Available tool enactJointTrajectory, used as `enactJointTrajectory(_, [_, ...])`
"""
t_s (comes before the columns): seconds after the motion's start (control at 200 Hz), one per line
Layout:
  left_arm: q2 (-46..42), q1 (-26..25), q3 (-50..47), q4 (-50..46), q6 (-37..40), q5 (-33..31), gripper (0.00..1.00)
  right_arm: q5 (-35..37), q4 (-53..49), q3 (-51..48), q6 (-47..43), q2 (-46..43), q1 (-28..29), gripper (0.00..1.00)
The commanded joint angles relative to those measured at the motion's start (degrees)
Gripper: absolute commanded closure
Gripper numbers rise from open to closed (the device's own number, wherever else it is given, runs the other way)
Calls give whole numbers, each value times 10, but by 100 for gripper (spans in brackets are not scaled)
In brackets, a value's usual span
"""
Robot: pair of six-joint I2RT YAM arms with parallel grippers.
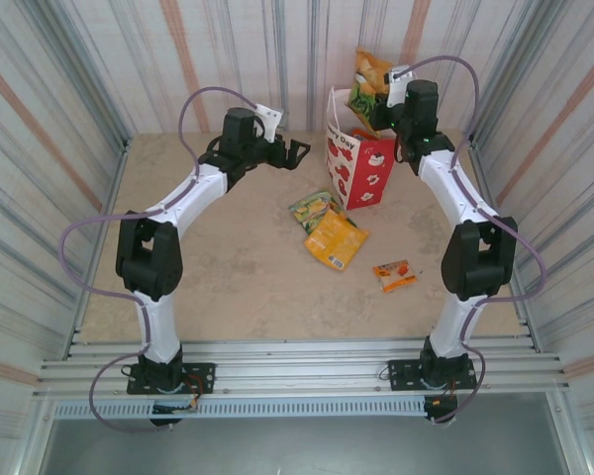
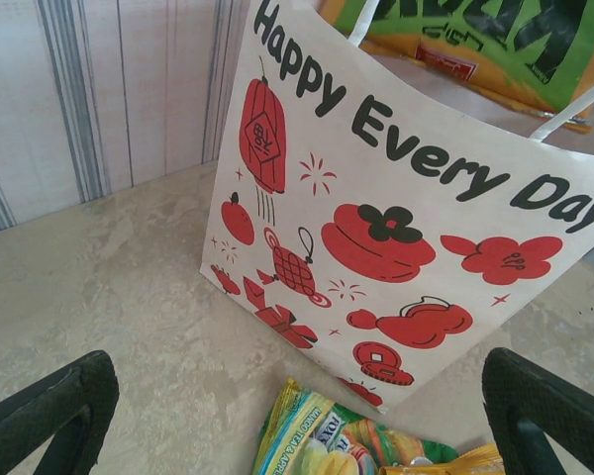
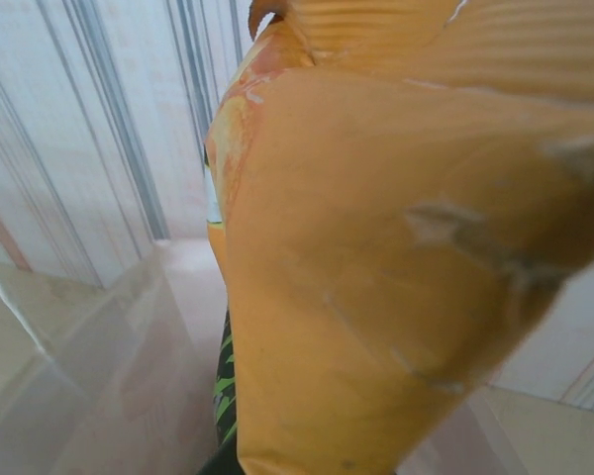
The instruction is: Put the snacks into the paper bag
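- Bag first: the paper bag [image 1: 361, 168] stands upright at the back of the table [image 1: 228, 257]. It's white with red figures and "Happy Every Day" printed on the side, mouth open.
- Up top, the right gripper [image 1: 384, 105] is clamped on an orange-and-green packet [image 1: 366, 84], holding it right over the bag's mouth. Can't tell if the lower edge dips inside. In the right wrist view the packet's orange side [image 3: 396, 247] sits right up against the lens.
- Over on the other side, the left gripper [image 1: 297, 153] is spread wide with nothing in it, hovering left of the bag. In its wrist view the black fingers [image 2: 54, 421] frame the printed side.
- Three more snacks lie on the table in front of the bag. The green packet [image 1: 312, 208] is nearest the bag, touching a bigger orange packet [image 1: 338, 240]. The small orange packet [image 1: 394, 274] lies apart, towards the right arm.
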Motion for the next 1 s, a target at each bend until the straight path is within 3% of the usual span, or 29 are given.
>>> enactJointTrajectory(0.0, [1, -1, 9, -9, 3, 19, 1, 16, -10, 24, -29, -5, 8, 84])
enactJointTrajectory(0.08, [-2, -1, 0, -2, -7, 29, 1, 23, -19, 26, -37, -9, 10, 66])
enactJointTrajectory(0.205, [-11, -1, -8, 0, -14, 39, 2, 34, -32, 24, -43, -27, 9, 54])
enactJointTrajectory(0.431, [-46, -9, -52, 10, -33, 42, 2, 34, -61, -24, -43, -97, 16, 51])
enactJointTrajectory(0.641, [-87, -30, -107, 8, -38, 43, 2, 43, -83, -149, -20, -223, 35, 50])
enactJointTrajectory(0.747, [-100, -37, -122, -6, -42, 44, 2, 14, -111, -191, 4, -264, 35, 49])
enactJointTrajectory(0.857, [-100, -38, -121, -35, -43, 42, 2, -9, -174, -169, 2, -256, 29, 47])
enactJointTrajectory(0.997, [-91, -38, -105, -64, -40, 44, 2, -56, -259, -65, 7, -189, 9, 47])
